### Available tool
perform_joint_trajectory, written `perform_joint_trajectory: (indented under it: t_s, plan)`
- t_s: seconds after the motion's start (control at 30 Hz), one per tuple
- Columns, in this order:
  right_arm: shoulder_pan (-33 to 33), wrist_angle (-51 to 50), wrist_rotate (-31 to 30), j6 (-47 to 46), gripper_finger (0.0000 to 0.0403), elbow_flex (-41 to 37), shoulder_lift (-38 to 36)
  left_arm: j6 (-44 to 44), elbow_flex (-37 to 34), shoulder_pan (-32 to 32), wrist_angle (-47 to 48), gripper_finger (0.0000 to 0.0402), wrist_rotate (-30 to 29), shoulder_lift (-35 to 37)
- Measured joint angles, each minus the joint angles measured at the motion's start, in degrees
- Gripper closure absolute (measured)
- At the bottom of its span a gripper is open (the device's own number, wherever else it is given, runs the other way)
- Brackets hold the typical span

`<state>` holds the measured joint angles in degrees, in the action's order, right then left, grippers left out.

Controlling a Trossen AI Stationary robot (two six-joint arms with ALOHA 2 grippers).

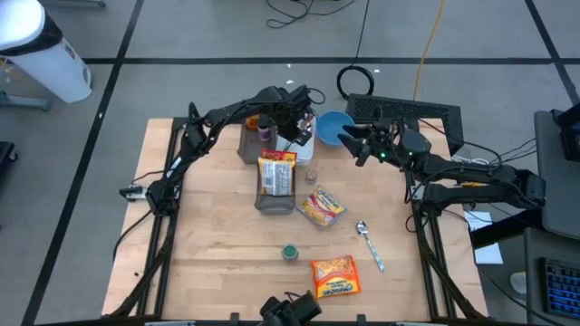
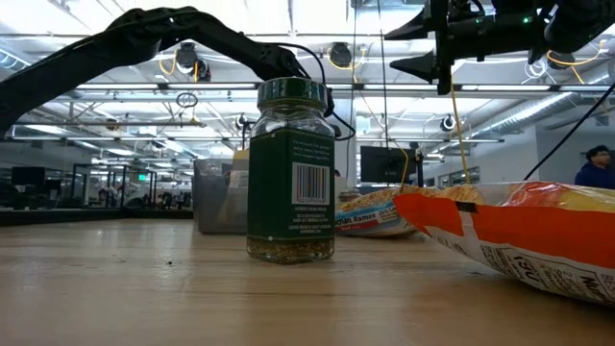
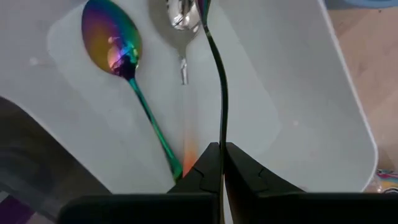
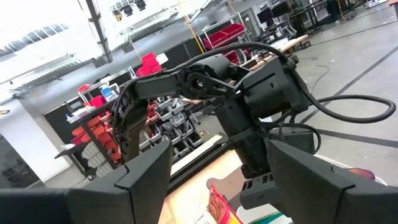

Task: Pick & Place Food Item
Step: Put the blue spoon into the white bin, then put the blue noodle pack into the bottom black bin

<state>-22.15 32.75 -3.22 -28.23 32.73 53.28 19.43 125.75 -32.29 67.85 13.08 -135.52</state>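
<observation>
My left gripper is at the far middle of the table, over a white tray, and is shut on a thin spoon. A rainbow-coloured spoon lies in the tray. My right gripper is open and empty, raised over a blue bowl; it also shows in the right wrist view. On the table lie a ramen packet, an orange snack bag and a green-lidded spice jar. My left gripper pinches the spoon's thin handle between its two fingers, which point down from above. The spoon slants across the line of the fingers; whether it touches the tray I cannot tell.
A flat food packet lies on a grey container. A small glass stands beside it. A silver spoon lies at the right. A dark jar and another container stand by the left gripper.
</observation>
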Motion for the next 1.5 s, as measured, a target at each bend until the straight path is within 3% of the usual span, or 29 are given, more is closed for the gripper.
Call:
perform_joint_trajectory:
  t_s: [0.57, 0.97, 1.23, 1.5]
  plan:
    - [0.0, -0.5, 0.0, 0.5, 0.0147, 0.0, 0.0, 0.5, 0.0, 0.3, -0.3, 0.0396, 3.9, -3.4]
    - [0.0, -1.3, 0.0, 0.9, 0.0147, 0.0, 0.0, 0.7, 0.0, -0.6, -2.3, 0.0353, 3.8, -3.4]
    - [0.0, -1.3, 0.0, 1.4, 0.0147, 0.0, 0.0, 2.0, 0.3, -2.4, -2.1, 0.031, 10.3, -3.4]
    - [0.0, -1.3, -0.2, 1.9, 0.0147, 0.0, 0.0, 2.1, 8.6, -3.0, -4.4, 0.0287, 12.5, -1.4]
